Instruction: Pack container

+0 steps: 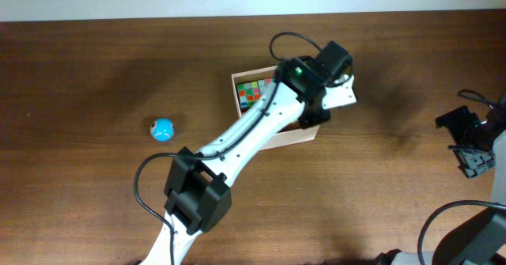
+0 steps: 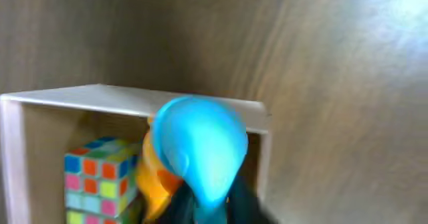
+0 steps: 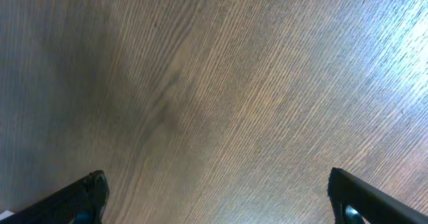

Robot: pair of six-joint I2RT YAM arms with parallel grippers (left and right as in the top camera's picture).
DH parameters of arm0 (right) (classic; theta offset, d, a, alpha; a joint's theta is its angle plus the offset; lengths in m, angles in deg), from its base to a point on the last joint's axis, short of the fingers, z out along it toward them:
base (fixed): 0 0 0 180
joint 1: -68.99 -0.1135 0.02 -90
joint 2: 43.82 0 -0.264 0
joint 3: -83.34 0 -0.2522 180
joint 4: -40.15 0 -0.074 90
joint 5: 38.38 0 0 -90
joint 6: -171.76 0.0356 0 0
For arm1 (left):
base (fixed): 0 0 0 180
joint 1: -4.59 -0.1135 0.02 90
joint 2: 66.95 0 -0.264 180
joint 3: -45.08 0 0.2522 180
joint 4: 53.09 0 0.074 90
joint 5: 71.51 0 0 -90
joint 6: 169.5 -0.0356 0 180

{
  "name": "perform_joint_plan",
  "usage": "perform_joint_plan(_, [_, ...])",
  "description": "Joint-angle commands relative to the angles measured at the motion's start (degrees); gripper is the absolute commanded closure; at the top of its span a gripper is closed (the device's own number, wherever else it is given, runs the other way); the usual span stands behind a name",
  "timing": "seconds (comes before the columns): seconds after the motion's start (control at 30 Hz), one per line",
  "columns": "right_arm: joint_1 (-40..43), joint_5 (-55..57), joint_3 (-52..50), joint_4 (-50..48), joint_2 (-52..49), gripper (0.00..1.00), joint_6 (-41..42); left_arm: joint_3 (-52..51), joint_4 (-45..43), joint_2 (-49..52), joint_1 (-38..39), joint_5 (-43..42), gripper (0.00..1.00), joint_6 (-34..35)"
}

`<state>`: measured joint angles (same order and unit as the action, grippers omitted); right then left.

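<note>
The container point(image 1: 294, 136) is a cream-walled box right of the table's middle; its far wall point(image 2: 120, 98) shows in the left wrist view. A multicoloured puzzle cube point(image 1: 253, 93) lies in its far left part point(image 2: 100, 177). My left gripper point(image 2: 214, 207) is shut on a bright blue toy point(image 2: 199, 147) and holds it over the container's right side. An orange toy point(image 2: 152, 180) sits right beside the blue one; I cannot tell if they touch. In the overhead view the left wrist point(image 1: 304, 79) hides the jaws. My right gripper point(image 3: 217, 190) is open and empty over bare table.
A small blue ball point(image 1: 162, 128) lies on the wooden table to the left of the container. The left arm point(image 1: 237, 142) crosses the container diagonally from the front. The right arm point(image 1: 466, 138) stays at the table's right edge.
</note>
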<state>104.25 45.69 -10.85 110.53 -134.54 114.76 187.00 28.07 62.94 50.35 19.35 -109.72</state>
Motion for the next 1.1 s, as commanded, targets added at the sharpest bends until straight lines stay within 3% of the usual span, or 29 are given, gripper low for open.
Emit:
perform_joint_plan(0.0, [0.0,-0.1,-0.2,0.0,-0.1,0.01,-0.2,1.5,1.1,0.3,1.0,-0.9,0.8,-0.2])
perform_joint_plan(0.2, [0.0,-0.1,-0.2,0.0,-0.1,0.01,-0.2,1.5,2.0,0.3,-0.3,-0.9,0.96,-0.2])
perform_joint_plan(0.57, [0.0,-0.1,-0.2,0.0,-0.1,0.01,-0.2,1.6,0.2,0.3,-5.4,1.1,0.98,-0.2])
perform_joint_plan(1.07, [0.0,-0.1,-0.2,0.0,-0.1,0.01,-0.2,1.6,-5.1,0.3,-6.2,8.7,0.98,-1.5])
